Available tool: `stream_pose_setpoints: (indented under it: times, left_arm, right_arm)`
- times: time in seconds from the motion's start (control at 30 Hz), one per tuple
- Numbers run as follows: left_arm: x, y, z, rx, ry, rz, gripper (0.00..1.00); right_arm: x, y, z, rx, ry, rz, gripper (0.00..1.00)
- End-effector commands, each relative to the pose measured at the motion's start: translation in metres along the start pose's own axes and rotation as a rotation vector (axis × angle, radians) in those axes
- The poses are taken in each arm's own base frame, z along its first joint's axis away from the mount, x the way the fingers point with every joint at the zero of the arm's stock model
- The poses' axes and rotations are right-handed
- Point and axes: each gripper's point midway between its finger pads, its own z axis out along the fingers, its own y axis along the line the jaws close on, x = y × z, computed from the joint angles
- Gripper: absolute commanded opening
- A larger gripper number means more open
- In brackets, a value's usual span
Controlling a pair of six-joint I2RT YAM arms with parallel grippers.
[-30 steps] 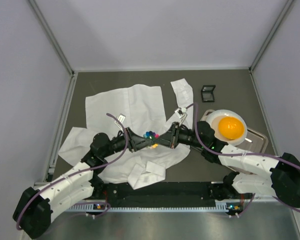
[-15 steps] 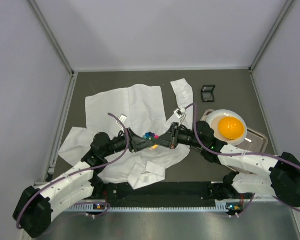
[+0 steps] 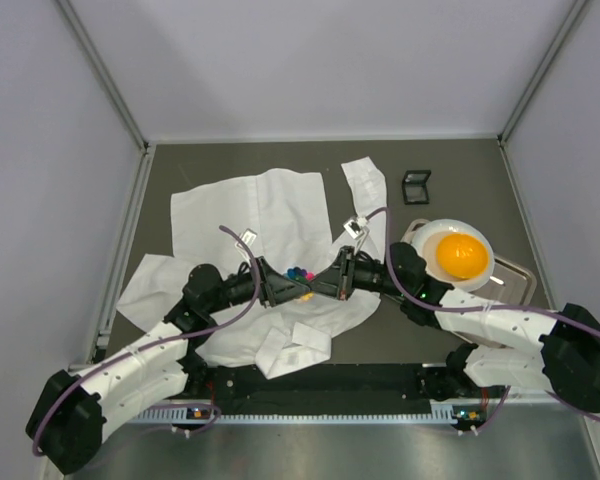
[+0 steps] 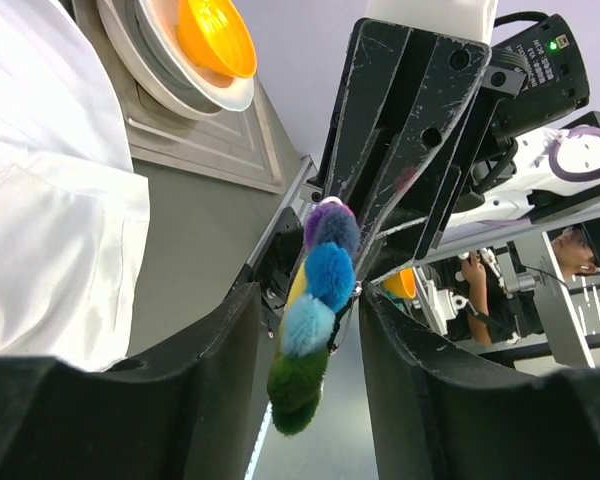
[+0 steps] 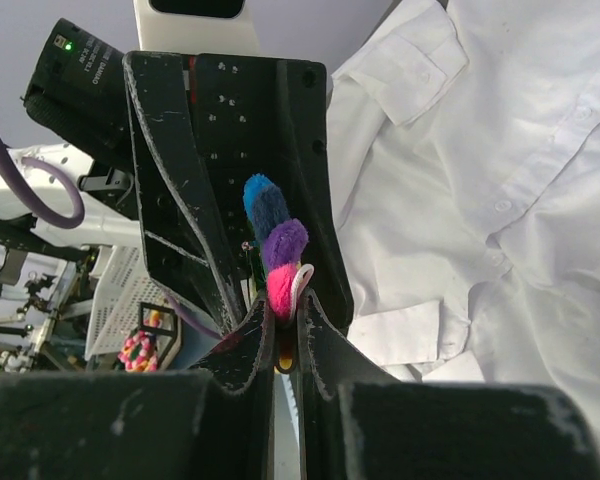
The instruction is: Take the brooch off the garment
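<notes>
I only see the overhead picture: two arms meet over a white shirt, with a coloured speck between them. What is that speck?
Observer: A fluffy brooch, seen edge-on from the left wrist: purple, blue, pale blue and green pom-poms in a row.
Operator: Is anything holding it?
Observer: The right wrist view shows the right fingers closed on its pink end.
Operator: And the other arm?
Observer: The left fingers flank the brooch on both sides; whether they press it, I cannot tell.
</notes>
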Motion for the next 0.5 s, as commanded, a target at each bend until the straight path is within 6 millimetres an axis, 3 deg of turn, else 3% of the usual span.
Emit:
stream_pose_setpoints:
  times: [0.0, 0.2, 0.47]
  left_arm:
    - [-0.009, -0.022, 0.000, 0.059, -0.014, 0.052, 0.51]
    - [-0.009, -0.018, -0.009, 0.023, -0.047, 0.070, 0.61]
    - [-0.007, -0.010, -0.027, -0.077, -0.079, 0.108, 0.65]
  right_arm:
    - [-0.023, 0.032, 0.004, -0.090, -0.062, -0.062, 0.00]
    - [-0.027, 0.027, -0.001, -0.058, -0.085, -0.065, 0.00]
    - [-0.028, 0.017, -0.011, -0.029, -0.094, -0.064, 0.00]
